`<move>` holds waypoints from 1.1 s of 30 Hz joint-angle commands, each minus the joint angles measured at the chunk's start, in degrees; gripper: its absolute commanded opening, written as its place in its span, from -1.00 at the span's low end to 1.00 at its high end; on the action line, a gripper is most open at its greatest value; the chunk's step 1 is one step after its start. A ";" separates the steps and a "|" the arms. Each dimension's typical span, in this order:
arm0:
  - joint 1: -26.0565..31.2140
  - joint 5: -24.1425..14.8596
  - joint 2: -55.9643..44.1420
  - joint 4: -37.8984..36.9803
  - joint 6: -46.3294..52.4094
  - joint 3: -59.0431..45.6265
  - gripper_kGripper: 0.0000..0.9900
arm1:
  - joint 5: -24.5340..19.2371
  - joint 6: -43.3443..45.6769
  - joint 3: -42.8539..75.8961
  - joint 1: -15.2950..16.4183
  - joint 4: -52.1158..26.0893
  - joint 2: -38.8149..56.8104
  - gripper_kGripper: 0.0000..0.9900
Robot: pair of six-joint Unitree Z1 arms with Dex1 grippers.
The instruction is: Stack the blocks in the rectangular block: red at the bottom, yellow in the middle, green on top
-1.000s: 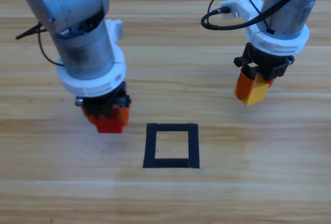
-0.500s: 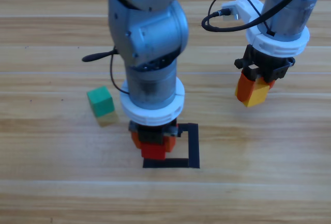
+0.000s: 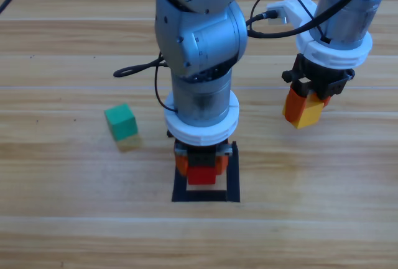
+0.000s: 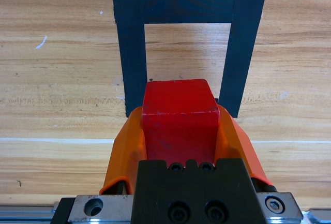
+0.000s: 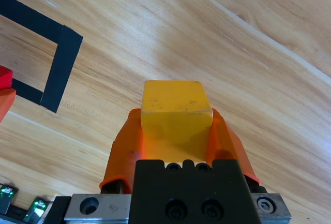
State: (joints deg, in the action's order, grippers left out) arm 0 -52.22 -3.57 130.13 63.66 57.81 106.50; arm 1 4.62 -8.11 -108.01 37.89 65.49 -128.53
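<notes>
One red cube [image 4: 180,115] between left gripper [image 4: 178,131] jaws.

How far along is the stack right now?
Nothing is stacked yet. Both pick-ups look done: the left gripper holds the red cube over the black tape square, and the right gripper holds the yellow cube off to the side. In hand: setting red down inside the square. Left: yellow on red, then the green cube, lying on the table, on top.
</notes>
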 commanded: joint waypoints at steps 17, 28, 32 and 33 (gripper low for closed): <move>-1.04 -0.92 2.85 -5.30 0.73 -3.14 -1.00 | 0.83 0.02 1.84 -1.68 -1.77 1.09 -1.00; -1.04 -0.92 3.47 -7.33 -0.50 -5.25 -1.00 | 0.83 0.02 1.75 -1.68 -1.94 1.09 -1.00; -1.04 -0.92 4.00 -7.50 -1.29 -4.98 -1.00 | 0.83 0.02 1.75 -1.68 -2.12 1.09 -1.00; -1.04 -0.92 4.08 -7.50 -1.29 -4.89 -1.00 | 0.83 0.02 1.75 -1.68 -2.12 1.09 -1.00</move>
State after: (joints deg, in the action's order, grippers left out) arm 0 -52.23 -3.93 130.74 56.66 57.35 102.15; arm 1 4.62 -8.11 -107.87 37.88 65.45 -128.53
